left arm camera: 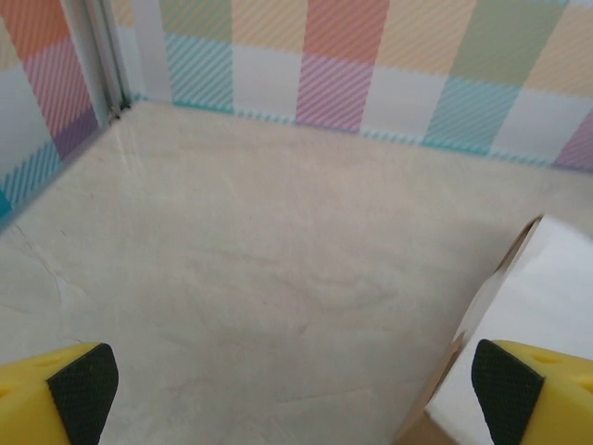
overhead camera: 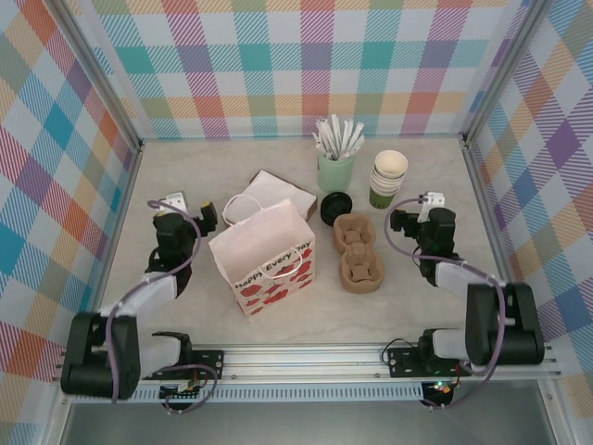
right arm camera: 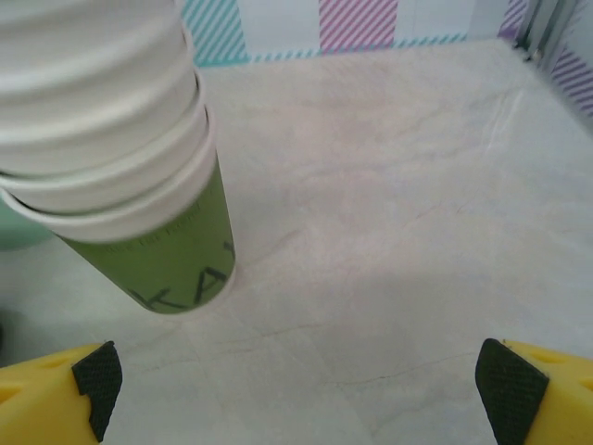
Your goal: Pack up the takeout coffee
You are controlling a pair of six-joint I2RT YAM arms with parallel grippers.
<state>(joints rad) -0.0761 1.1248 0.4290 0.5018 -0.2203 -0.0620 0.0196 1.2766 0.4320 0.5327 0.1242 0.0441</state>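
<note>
A round black lid lies on the table behind a brown cardboard cup carrier (overhead camera: 358,252). To their left stands a white paper bag with red hearts (overhead camera: 264,258), its mouth open upward. My left gripper (overhead camera: 182,211) is open over bare table left of the bag, its yellow fingers (left arm camera: 82,387) wide apart with nothing between them. To the right of the carrier my right gripper (overhead camera: 422,219) is open too, nothing between its fingers (right arm camera: 96,378), and it faces a stack of green cups (right arm camera: 139,185).
The stack of lidless green cups (overhead camera: 387,179) and a mint cup of white sticks (overhead camera: 335,165) stand at the back. A flat white cardboard box lies behind the upright bag; one edge (left arm camera: 547,306) shows in the left wrist view. Checked walls enclose the table.
</note>
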